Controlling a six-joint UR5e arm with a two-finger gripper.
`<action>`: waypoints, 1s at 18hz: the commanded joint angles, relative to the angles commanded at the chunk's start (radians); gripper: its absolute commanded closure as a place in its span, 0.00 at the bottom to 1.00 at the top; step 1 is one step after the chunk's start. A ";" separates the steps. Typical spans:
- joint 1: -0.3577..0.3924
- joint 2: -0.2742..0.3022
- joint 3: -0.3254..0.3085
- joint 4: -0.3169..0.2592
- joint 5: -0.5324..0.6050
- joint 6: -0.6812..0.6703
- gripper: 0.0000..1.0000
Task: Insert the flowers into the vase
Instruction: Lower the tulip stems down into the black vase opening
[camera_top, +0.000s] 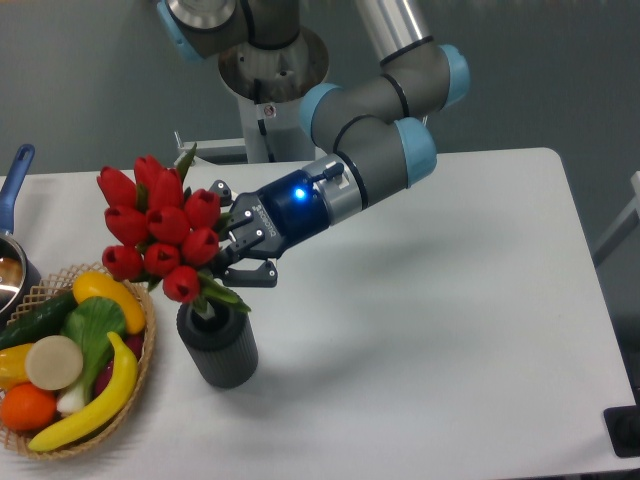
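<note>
Jaws closed on the flowers (160, 228), pinching the bunch low down among the leaves just under the red buds; gripper (232, 262) comes in from the right, wrist light lit blue. Exact contact is partly hidden by leaves, but both fingers sit tight against the bunch with no gap showing.

Flowers tilt: buds lean up and to the left of the jaws, stems run down and slightly right from the grip. Long axis is off vertical, heads toward the wicker basket (135, 375) side. Lower stem tips look to be already inside the mouth of the vase (218, 345), which stands upright on the table (450, 350) directly below the jaws, just beside the basket. Depth of stems in the vase cannot be told; rim hides it.

Key relation: vase opening lies straight under the grip, so the remaining move is likely mostly downward along the stem axis, probably with some straightening. Bunch is wider than the vase, so the leaves will likely rest on the rim.

Judged stage: insertion started, not finished; release not yet due. Risk: tilted bunch could tip the small vase leftward.
</note>
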 joint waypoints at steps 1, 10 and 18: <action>0.000 -0.005 -0.006 0.000 0.008 0.017 0.70; 0.008 -0.014 -0.057 -0.002 0.035 0.089 0.70; 0.009 -0.046 -0.083 -0.002 0.046 0.169 0.70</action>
